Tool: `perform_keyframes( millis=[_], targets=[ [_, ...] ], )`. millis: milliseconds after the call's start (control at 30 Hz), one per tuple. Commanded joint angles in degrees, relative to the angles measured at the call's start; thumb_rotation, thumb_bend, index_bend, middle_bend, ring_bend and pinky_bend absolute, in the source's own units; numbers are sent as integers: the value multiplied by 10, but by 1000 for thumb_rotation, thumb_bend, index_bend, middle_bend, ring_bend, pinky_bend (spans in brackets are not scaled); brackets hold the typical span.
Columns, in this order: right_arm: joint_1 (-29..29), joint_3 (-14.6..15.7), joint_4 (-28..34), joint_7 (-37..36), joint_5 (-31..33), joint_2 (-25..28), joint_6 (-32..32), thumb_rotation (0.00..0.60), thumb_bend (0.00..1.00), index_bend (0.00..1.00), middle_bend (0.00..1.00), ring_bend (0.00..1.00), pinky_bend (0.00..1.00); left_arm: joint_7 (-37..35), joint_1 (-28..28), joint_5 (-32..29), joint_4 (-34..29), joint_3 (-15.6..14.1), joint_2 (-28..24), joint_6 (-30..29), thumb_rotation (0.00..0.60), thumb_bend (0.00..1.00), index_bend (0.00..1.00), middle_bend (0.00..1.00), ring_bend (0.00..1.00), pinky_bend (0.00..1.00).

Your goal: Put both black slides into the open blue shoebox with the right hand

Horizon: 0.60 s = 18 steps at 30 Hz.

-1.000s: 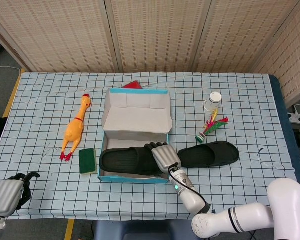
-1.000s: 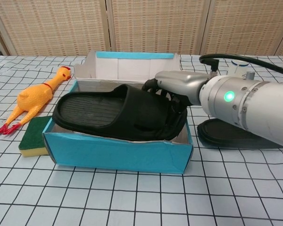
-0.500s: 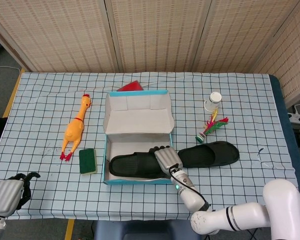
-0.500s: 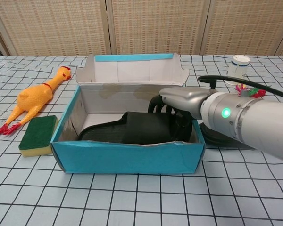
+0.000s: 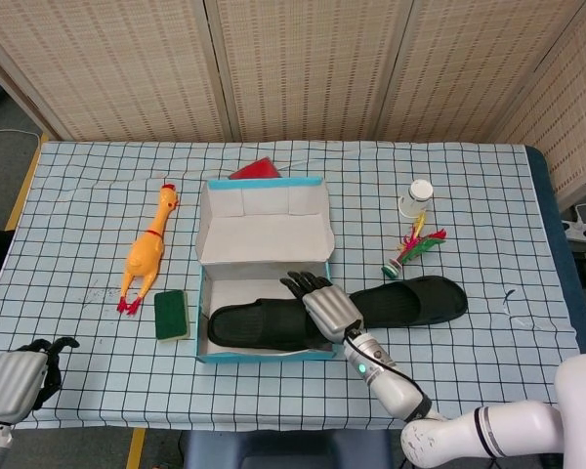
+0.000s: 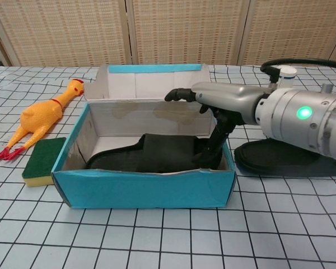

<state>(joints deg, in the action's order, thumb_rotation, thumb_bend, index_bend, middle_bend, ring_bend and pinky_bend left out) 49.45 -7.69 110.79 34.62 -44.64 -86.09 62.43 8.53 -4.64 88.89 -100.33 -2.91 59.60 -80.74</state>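
Slide one [image 6: 157, 154] lies flat in the bottom of the blue shoebox [image 6: 140, 188], toe toward the robot's right. Slide two [image 5: 410, 301] lies on the worktop [image 5: 488, 215], just beside the box's right wall.

Right robot hand [image 6: 213, 101] hovers over the box's right end, fingers spread, nothing gripped. Its thumb reaches down close to the boxed slide's toe; contact or clearance cannot be told. Left robot hand [image 5: 15, 381] sits at the near left worktop edge, fingers curled, holding nothing visible.

Judgement: current step is release and withdrawal. Lift straight up to clear the box wall without dragging the box, then cross to slide two. Grip it by the strap and lay it beside slide one.

Writing: no brand, label or text legible on box, slides or the small white bottle [image 5: 416, 197].
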Motion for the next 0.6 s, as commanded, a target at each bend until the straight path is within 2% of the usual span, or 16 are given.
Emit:
perform_keyframes(
  millis=[33, 133, 300, 433, 600],
  targets=[
    [-15, 7, 30, -18, -21, 30, 2, 600, 82, 0, 0, 0, 148, 1, 0, -1, 0, 0, 0, 0, 600, 484, 348, 356, 388, 550],
    [-31, 14, 55, -32, -48, 59, 15, 600, 82, 0, 0, 0, 148, 1, 0, -1, -1, 0, 0, 1, 600, 483, 348, 356, 388, 551],
    [-66, 48, 63, -20, -95, 115, 51, 600, 82, 0, 2, 0, 162, -2, 1, -1, -2, 0, -2, -2, 600, 484, 348, 356, 388, 551],
    [-89, 70, 37, -23, -99, 146, 57, 600, 82, 0, 11, 0, 189, -1, 0, -2, -2, 0, -1, 0, 600, 484, 349, 357, 388, 551],
    [-104, 83, -15, -47, -93, 173, 30, 600, 80, 0, 11, 0, 191, 5, -2, -7, -3, 1, 0, 6, 600, 483, 350, 358, 388, 550]
  ],
)
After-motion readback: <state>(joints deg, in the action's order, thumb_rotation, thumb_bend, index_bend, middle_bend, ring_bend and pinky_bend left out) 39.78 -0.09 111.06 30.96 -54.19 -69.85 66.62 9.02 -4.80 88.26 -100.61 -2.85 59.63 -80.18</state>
